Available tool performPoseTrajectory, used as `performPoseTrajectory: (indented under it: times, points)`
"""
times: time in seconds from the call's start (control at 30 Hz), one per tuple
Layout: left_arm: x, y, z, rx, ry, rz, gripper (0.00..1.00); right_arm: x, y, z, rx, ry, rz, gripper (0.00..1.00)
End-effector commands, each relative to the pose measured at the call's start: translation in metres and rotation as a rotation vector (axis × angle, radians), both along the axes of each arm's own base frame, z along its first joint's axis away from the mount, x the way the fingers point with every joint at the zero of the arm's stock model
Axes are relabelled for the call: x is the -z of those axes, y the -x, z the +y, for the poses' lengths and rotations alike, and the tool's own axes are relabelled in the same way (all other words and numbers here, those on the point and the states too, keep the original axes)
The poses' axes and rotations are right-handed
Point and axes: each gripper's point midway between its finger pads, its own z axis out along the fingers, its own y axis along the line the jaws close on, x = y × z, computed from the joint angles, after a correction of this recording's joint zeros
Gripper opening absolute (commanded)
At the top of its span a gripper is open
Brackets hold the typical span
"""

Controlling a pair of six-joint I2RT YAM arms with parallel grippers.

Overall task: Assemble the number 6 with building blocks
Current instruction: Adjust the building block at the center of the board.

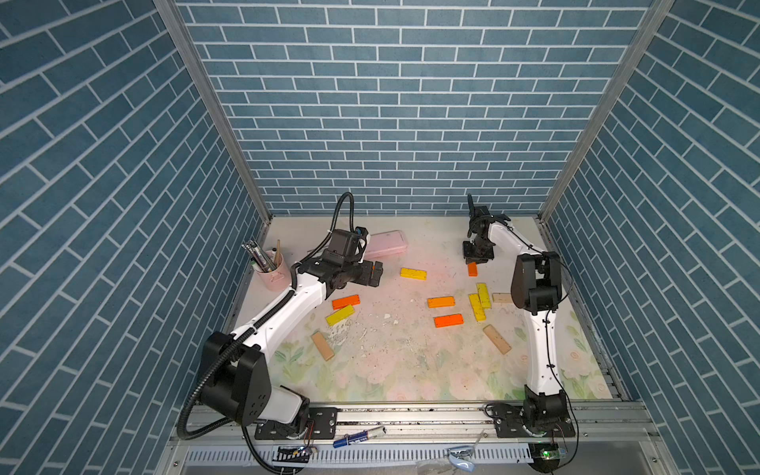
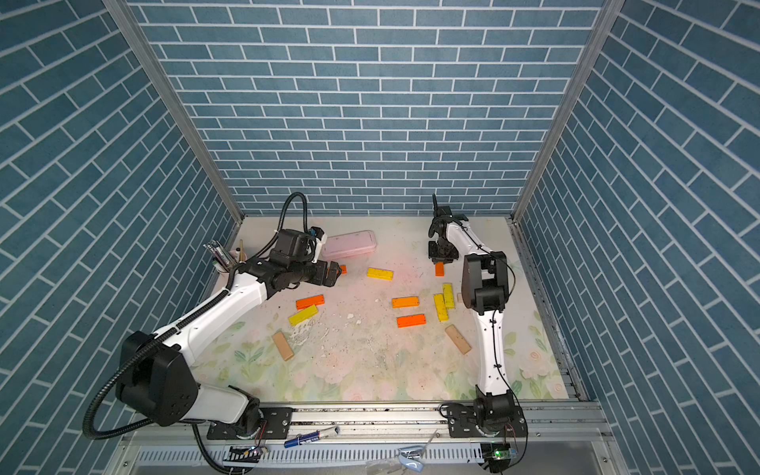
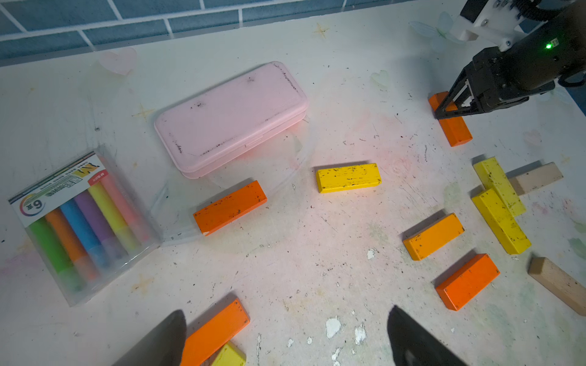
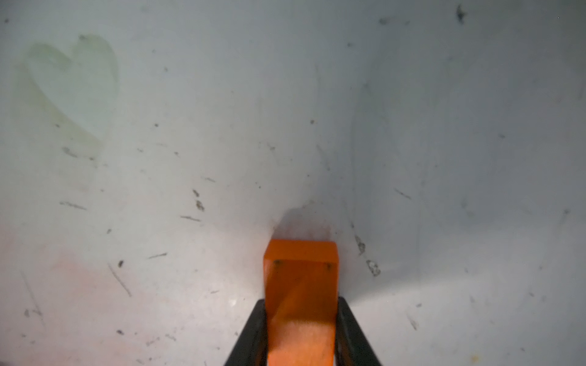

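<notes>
Building blocks (image 1: 448, 320), flat rectangular wooden bars painted orange, yellow or bare tan: scattered loose over the pale floral worktop (image 1: 411, 362), no six formed yet. Right gripper (image 4: 301, 304): clamped across the narrow width of one orange bar (image 4: 301, 275) toward the far right, near one end, likely for carrying inward. Left gripper (image 3: 285, 317): spread wide, empty, hung above the left-hand bars, probably poised for its own pick, clear of the other arm.
</notes>
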Motion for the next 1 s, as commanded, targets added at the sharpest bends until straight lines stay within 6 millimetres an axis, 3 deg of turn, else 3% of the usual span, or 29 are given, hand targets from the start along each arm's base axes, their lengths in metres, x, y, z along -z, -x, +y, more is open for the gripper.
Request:
performPoseTrajectory:
  times: [0.0,0.17,0.4,0.73,0.87,0.97]
  points:
    - [0.0,0.002,-0.003,0.008,0.002,0.0,0.99,0.016,0.017,-0.01,-0.101,0.039,0.067,0.17]
    - [0.0,0.001,-0.003,0.007,0.002,-0.001,0.99,0.018,0.02,-0.008,-0.106,0.017,0.072,0.18]
    - [-0.001,0.002,-0.004,0.012,0.004,-0.002,0.99,0.005,0.016,-0.011,-0.098,0.012,0.044,0.16]
    - [0.0,0.003,-0.005,0.017,0.004,0.001,0.99,0.005,0.023,-0.024,-0.078,0.029,0.05,0.15]
    - [0.0,0.004,-0.006,0.019,0.004,0.002,0.99,0.002,0.025,-0.026,-0.07,0.017,0.045,0.19]
    - [-0.001,0.004,-0.007,0.022,0.005,0.001,0.99,-0.006,0.024,-0.021,-0.067,-0.01,0.034,0.28]
